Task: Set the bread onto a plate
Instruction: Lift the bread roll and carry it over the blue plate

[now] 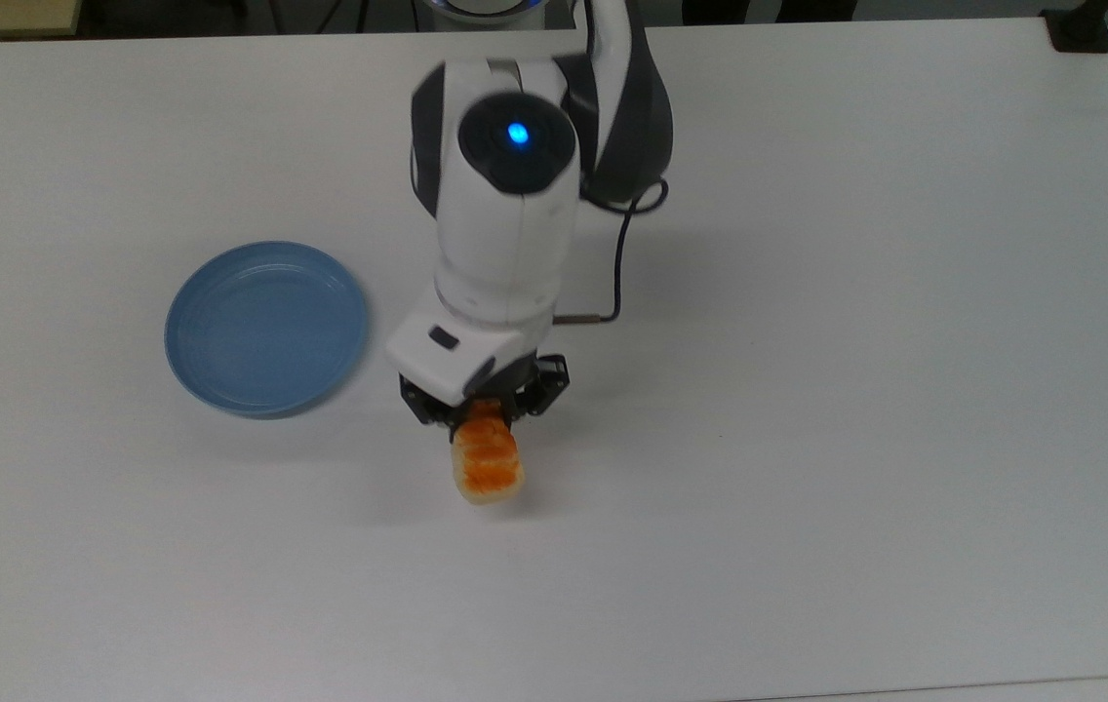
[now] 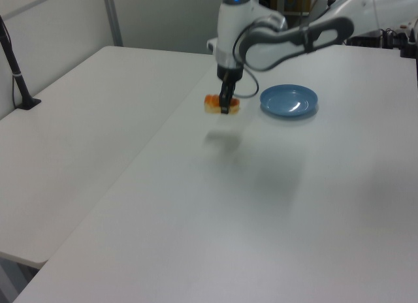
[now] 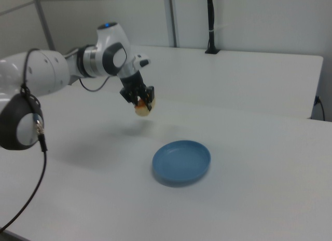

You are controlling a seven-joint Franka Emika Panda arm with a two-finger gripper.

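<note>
- Gripper [image 1: 482, 417] is clamped around the bread [image 1: 488, 465] near its middle; I see the loaf sticking out past the fingers in the top view.
- Bread is off the table [image 1: 808, 487]: the left view shows it [image 2: 222, 104] hanging under the gripper [image 2: 226, 107] with its shadow apart on the surface below, and the right view [image 3: 142, 109] agrees.
- Plate [image 1: 265, 328] sits bare on the table, to the top view's left of the gripper, near but not under it. Same in the left view [image 2: 289, 100] and the right view [image 3: 181, 161].
- My read: pick is done, I'm in the carry step, nothing placed yet.
- Next move calls for a sideways traverse toward the top view's left until the loaf is over the plate's middle, then a descent and release.
- Grip is near the loaf's middle, so I judge the free ends should sag or swing little; I'd centre the loaf, not the fingers, over the plate.
</note>
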